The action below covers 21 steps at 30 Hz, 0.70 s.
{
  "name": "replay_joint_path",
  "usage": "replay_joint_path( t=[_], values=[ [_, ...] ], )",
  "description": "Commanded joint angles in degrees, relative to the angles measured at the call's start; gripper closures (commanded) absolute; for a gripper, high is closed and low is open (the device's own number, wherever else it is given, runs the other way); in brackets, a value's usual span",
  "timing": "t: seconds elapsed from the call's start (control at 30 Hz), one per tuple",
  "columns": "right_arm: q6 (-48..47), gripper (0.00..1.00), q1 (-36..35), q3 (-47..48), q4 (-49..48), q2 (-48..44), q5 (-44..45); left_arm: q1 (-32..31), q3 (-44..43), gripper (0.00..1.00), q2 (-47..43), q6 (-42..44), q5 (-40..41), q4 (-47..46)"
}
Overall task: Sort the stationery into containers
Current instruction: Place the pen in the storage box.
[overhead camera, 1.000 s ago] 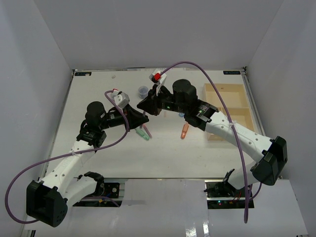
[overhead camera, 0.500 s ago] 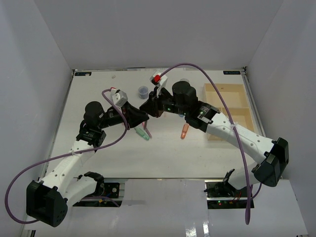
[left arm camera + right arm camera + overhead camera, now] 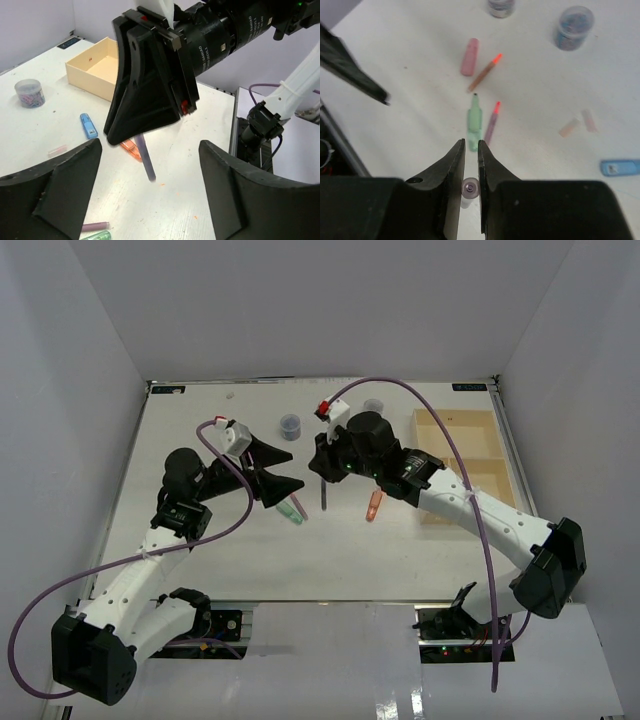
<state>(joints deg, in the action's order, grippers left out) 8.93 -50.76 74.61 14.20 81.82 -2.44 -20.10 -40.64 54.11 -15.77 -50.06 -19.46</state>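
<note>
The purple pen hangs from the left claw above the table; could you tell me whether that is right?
Not quite: the purple pen hangs from the right claw, not the left, above the table. The left wrist view shows it dangling below the right claw, with the left claw open and empty.
</note>
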Motion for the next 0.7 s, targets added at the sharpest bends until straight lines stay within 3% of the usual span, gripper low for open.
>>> replay_joint_path(
  t=[0.0, 0.03, 0.37, 0.67],
  values=[
    [-1.45, 0.92, 5.82, -3.40, 1.09, -4.82, 7.52, 0.15, -0.84, 0.09, -1.20, 0.48, 4.69, 3.63],
    [-1.63, 0.92, 7.42, -4.37, 2.23, -5.61, 8.67, 0.15, -1.10, 0.02, -1.11, 0.39, 6.19, 4.51],
    [-8.57, 0.92, 34.56, -10.63, 11.20, -13.00, 18.08, 0.23, -5.94, 0.02, 3.55, 1.09, 27.01, 17.52],
    [-10.42, 0.92, 45.39, -12.12, 9.80, -7.56, 23.26, 0.23, -6.29, 0.02, 4.87, 1.53, 32.40, 19.20]
  ],
)
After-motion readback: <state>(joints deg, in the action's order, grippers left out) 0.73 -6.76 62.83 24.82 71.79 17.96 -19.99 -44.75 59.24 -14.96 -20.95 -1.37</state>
